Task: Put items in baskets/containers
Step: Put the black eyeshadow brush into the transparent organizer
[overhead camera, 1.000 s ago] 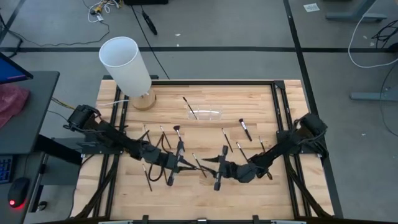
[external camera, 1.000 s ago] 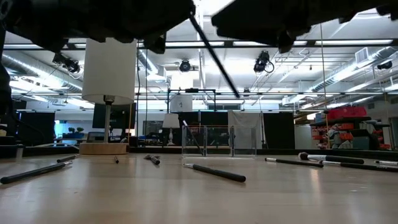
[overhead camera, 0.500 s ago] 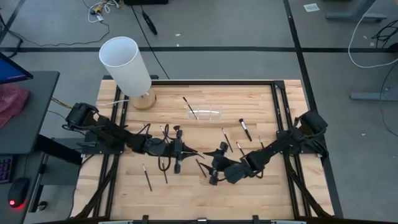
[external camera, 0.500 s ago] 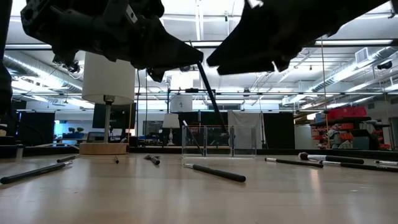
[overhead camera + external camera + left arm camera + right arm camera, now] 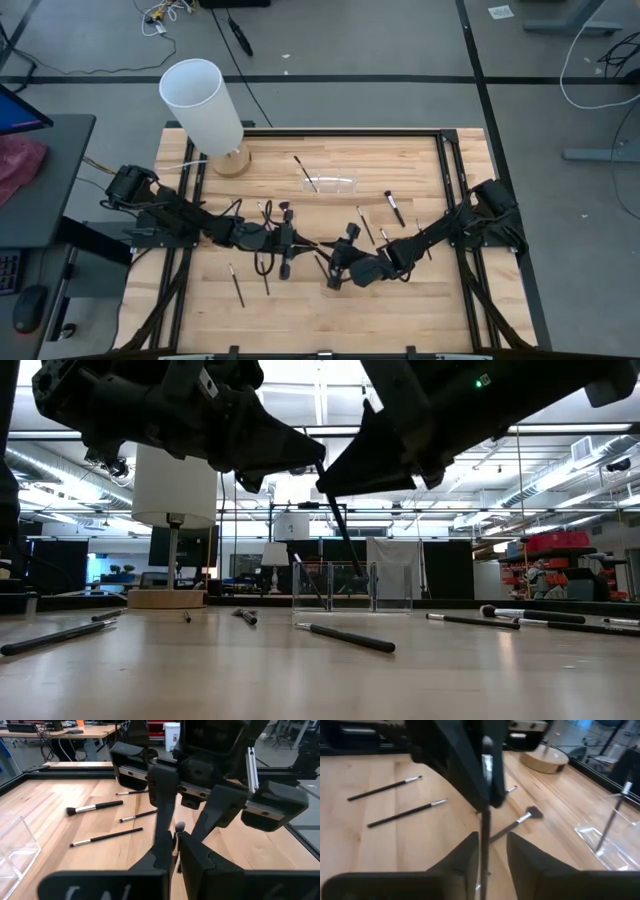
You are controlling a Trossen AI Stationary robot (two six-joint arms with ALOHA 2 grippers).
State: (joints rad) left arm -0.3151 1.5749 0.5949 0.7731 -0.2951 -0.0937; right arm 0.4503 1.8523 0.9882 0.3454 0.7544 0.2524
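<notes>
My left gripper (image 5: 300, 244) is shut on a thin dark brush (image 5: 342, 525) above the middle of the table. My right gripper (image 5: 325, 258) faces it from the right. Its fingers stand open on either side of that brush's handle (image 5: 484, 827), and I cannot tell whether they touch it. The clear holder (image 5: 332, 184) stands at the far middle with one brush (image 5: 305, 172) leaning in it. Several more brushes lie flat on the wood, among them one (image 5: 394, 207) right of the holder and one (image 5: 237, 285) near the left. My left gripper pinches the brush between its two fingers near the brush's upper end (image 5: 321, 468). The fingers come nearly level from the table's left side and lie across the handle. The brush is lifted clear of the table and hangs slanting below the fingertips, its lower end (image 5: 358, 570) free.
A tall white cylinder (image 5: 205, 100) on a wooden base stands at the far left corner. Loose brushes (image 5: 345, 637) lie under and around both grippers. A black frame (image 5: 440, 160) runs along the table's edges.
Both grippers have come down toward the table. My left gripper has carried the brush lower and rolled, so the brush hangs steeper. My right gripper has moved toward the table's left, up to the brush, which now runs between its fingers.
</notes>
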